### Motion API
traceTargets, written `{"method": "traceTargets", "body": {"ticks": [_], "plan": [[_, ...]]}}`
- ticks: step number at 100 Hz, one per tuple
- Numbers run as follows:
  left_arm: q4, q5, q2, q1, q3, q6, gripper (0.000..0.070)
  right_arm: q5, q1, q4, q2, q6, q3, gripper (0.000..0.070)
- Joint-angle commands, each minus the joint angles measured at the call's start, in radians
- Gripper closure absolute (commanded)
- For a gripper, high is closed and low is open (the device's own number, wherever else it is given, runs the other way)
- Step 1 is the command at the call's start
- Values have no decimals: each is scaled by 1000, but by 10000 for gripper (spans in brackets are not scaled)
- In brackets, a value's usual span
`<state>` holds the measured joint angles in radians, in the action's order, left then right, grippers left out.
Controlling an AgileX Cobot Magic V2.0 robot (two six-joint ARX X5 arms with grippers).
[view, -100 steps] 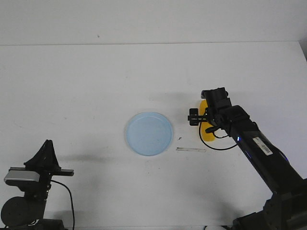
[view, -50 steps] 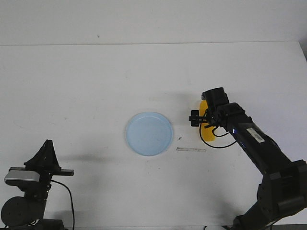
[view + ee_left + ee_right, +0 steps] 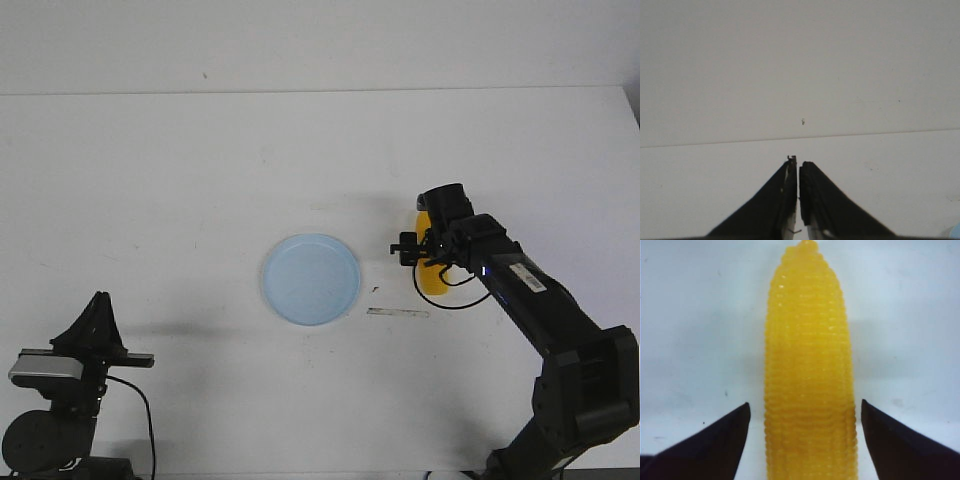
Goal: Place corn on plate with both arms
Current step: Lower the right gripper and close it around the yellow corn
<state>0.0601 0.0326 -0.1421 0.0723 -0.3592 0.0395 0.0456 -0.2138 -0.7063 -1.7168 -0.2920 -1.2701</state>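
Note:
The yellow corn (image 3: 433, 279) lies on the white table right of the pale blue plate (image 3: 311, 279), mostly hidden under my right arm in the front view. In the right wrist view the corn (image 3: 810, 375) lies between the two fingers, pointed end away from the wrist. My right gripper (image 3: 805, 412) is open; its fingers straddle the cob with a gap on each side. My left gripper (image 3: 798, 165) is shut and empty, parked at the near left corner of the table (image 3: 97, 310), far from the plate.
A thin pale strip (image 3: 398, 313) lies on the table just in front of the corn, between it and the plate. The table's far edge (image 3: 320, 92) meets a plain wall.
My right arm has lowered and settled slightly over the corn. The corn, the plate and the left arm have not moved.

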Motion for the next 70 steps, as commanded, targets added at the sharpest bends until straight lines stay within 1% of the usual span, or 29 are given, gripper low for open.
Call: {"method": "traceTargets", "body": {"ticks": [1, 6, 26, 36, 70], "plan": [[15, 5, 2, -1, -4, 12, 698, 0, -2, 2, -22, 2, -19, 308], [15, 5, 2, -1, -4, 12, 698, -1, -2, 2, -22, 2, -19, 336], [15, 5, 2, -1, -4, 12, 698, 0, -2, 2, -22, 2, -19, 340], [15, 5, 2, -1, -4, 12, 698, 0, -2, -2, -22, 5, -19, 362], [15, 5, 2, -1, -4, 12, 698, 0, -2, -5, -22, 9, -19, 363]]}}
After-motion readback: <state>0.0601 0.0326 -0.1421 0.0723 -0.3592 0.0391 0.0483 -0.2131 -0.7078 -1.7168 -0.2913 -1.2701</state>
